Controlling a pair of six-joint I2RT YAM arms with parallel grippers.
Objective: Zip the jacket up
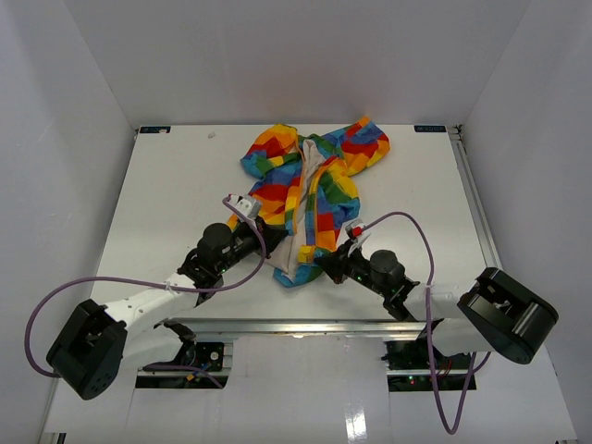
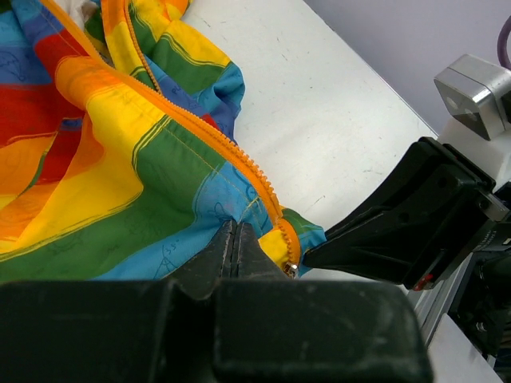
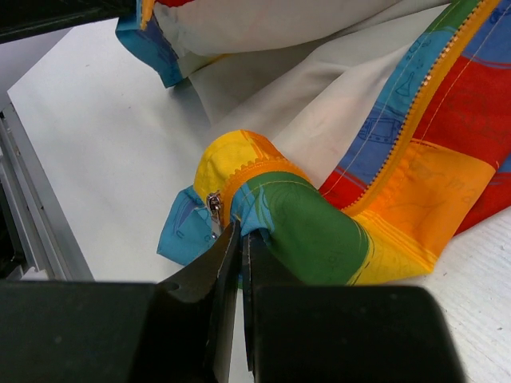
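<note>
The rainbow patchwork jacket (image 1: 310,190) lies open on the white table, hood at the far end and white lining (image 3: 319,88) showing. My left gripper (image 1: 266,240) is shut on the lower hem of the jacket's left panel (image 2: 160,183), beside the orange zipper teeth (image 2: 239,155) and their metal end pin (image 2: 292,270). My right gripper (image 1: 321,263) is shut on the curled hem corner of the other panel (image 3: 303,223), right next to the silver zipper slider (image 3: 214,209). The two grippers are close together at the jacket's bottom edge.
A metal rail (image 1: 296,326) runs along the table's near edge behind the grippers. Purple cables (image 1: 407,222) loop over both arms. White walls enclose the table (image 1: 166,185) on three sides. The right gripper's black body (image 2: 415,223) sits just right of the left fingers.
</note>
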